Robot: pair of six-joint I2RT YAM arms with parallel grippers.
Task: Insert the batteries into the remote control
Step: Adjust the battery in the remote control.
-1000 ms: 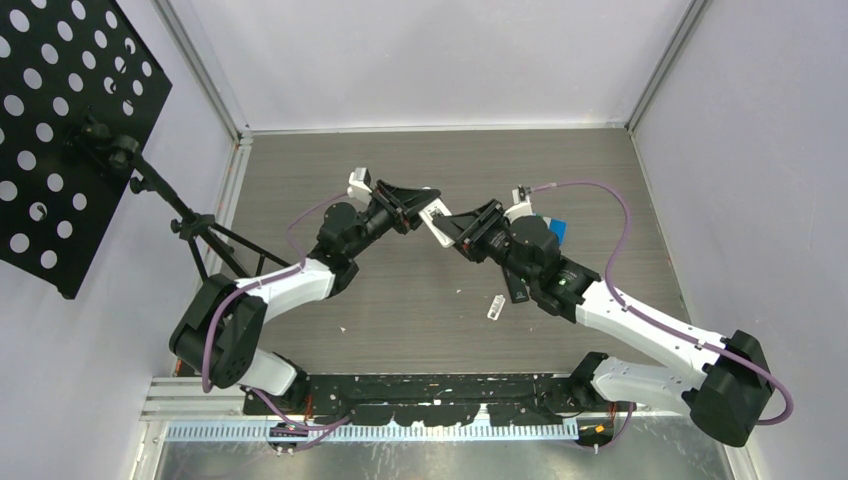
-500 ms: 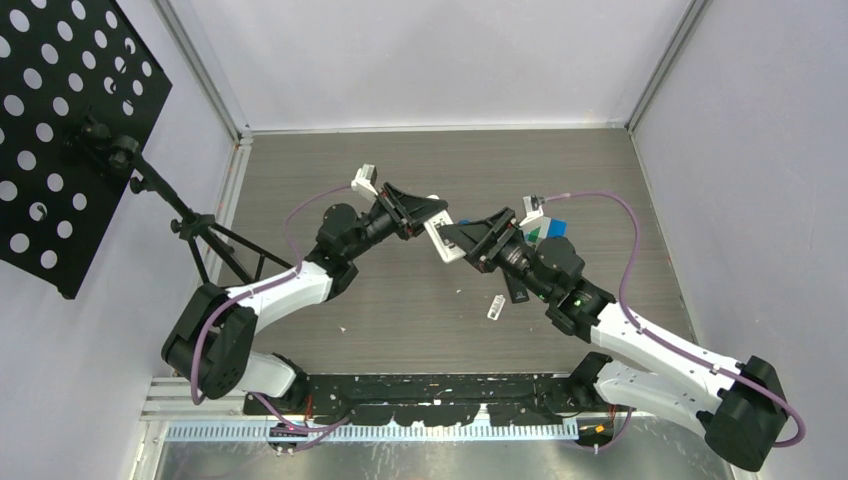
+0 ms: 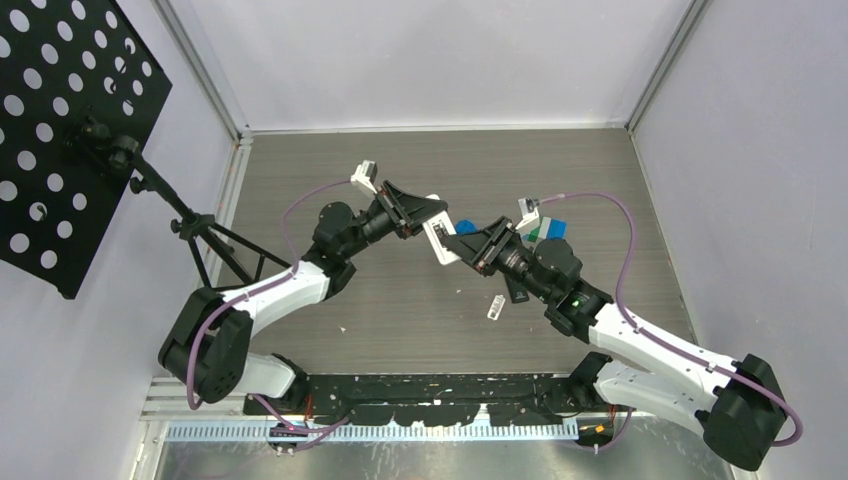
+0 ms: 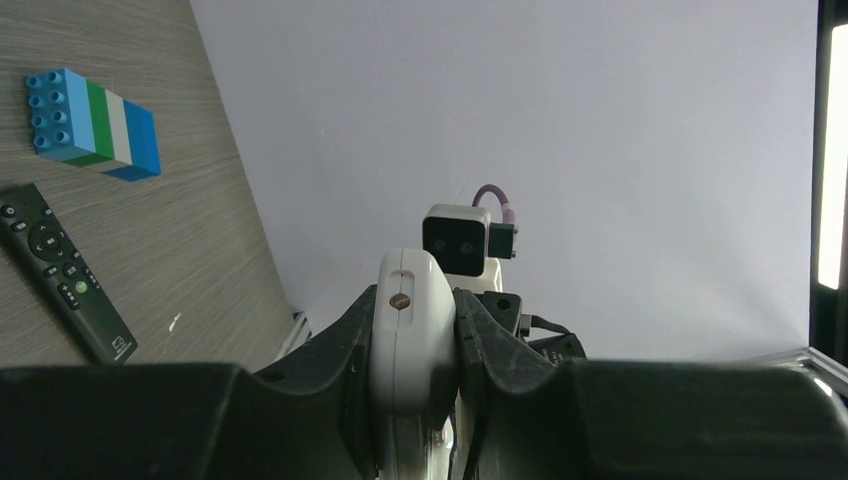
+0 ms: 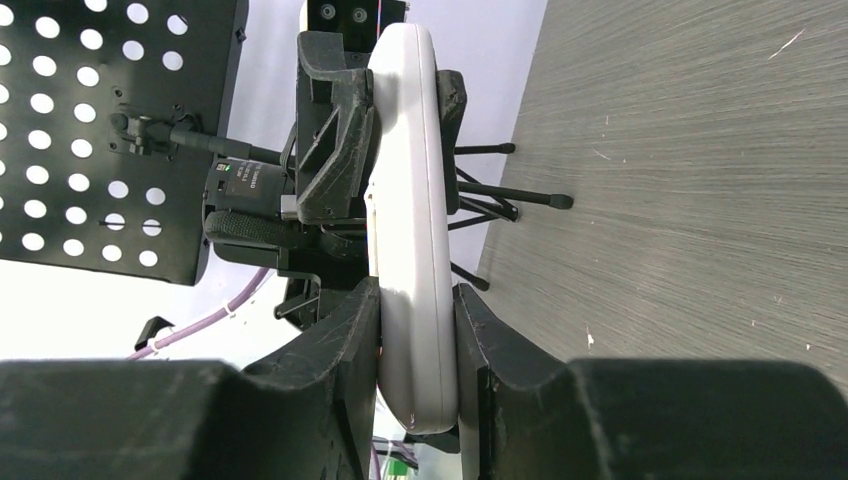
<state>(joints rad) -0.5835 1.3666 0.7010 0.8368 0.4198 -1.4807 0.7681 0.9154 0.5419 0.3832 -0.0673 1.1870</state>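
A white remote control (image 3: 438, 240) hangs in the air over the middle of the table, held at both ends. My left gripper (image 3: 424, 216) is shut on its far end and my right gripper (image 3: 461, 246) is shut on its near end. In the left wrist view the remote (image 4: 415, 320) stands edge-on between the fingers of the left gripper (image 4: 415, 335). In the right wrist view the remote (image 5: 410, 200) runs from the right gripper (image 5: 417, 345) up to the left one. No batteries show in any view.
A black remote (image 4: 65, 275) lies on the table, partly under the right arm (image 3: 516, 288). A blue, green and white toy brick block (image 4: 92, 125) (image 3: 548, 229) lies behind it. A small clear-white plastic piece (image 3: 494, 307) lies nearer. A black perforated stand (image 3: 60, 120) with tripod legs (image 3: 215, 240) is at left.
Both grippers have carried the white remote a little nearer. The right wrist has swung and its arm has stretched out. Both grips are unchanged.
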